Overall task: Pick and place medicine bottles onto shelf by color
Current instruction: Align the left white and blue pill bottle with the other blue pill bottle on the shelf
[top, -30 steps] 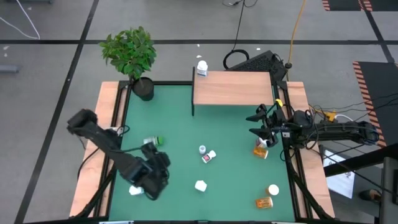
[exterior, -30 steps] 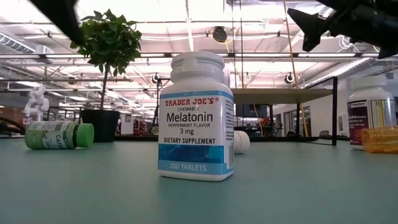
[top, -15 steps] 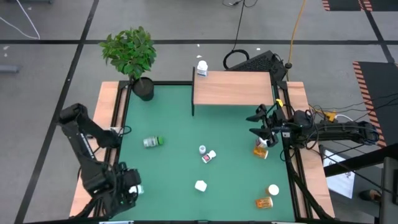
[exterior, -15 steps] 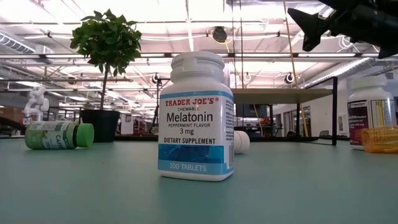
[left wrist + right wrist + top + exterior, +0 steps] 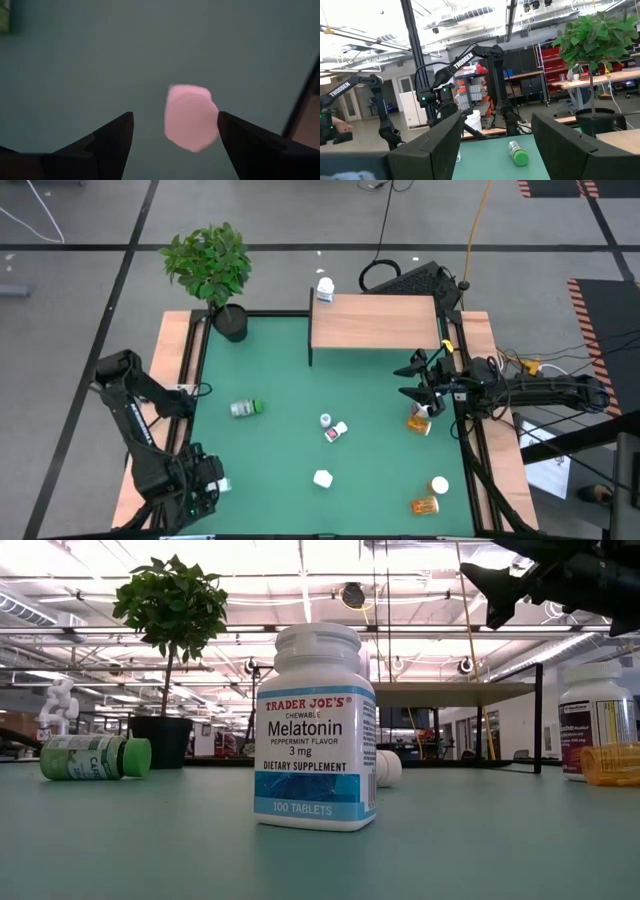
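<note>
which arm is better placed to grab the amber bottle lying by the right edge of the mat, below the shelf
Right. The right hand hangs open well above the table by that amber bottle, near the shelf. The left hand is at the mat's opposite near corner, open over a white bottle.

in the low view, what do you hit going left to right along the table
green-capped bottle lying on its side, plant pot, melatonin bottle standing upright, white bottle, amber bottle at the right edge
</note>
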Robot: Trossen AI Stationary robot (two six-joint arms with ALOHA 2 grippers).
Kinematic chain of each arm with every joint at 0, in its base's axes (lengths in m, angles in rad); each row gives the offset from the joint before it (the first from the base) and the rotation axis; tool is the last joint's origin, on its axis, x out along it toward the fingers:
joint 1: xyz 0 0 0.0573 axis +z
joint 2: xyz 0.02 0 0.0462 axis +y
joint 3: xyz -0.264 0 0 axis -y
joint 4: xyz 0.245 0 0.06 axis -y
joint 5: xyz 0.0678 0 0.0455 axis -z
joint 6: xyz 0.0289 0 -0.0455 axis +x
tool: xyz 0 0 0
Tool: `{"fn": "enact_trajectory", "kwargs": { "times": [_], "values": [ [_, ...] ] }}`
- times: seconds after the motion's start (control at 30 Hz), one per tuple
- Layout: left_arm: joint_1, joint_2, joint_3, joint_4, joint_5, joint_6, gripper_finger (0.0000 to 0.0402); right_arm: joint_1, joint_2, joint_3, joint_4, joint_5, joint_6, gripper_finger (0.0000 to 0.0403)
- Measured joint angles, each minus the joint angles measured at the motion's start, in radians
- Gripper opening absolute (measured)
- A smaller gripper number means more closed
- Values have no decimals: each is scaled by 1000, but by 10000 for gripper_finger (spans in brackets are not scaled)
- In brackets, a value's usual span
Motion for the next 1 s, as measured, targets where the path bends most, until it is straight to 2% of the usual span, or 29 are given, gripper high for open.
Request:
{"fn": "enact_trajectory", "kwargs": {
  "times": [0.2, 0.33, 0.77, 1.0],
  "values": [
    [2, -1, -42, 125, 6, 21, 292, 0, 0, 0, 5, 0, -2, 235],
    [1, 0, -56, 137, 39, 46, 292, 0, 0, 0, 5, 0, -2, 235],
    [69, 0, -61, -176, 40, 9, 292, 0, -1, 0, 44, 25, -2, 235],
    [81, 0, -61, -60, 37, 46, 292, 0, -1, 0, 43, 23, 12, 235]
  ]
}}
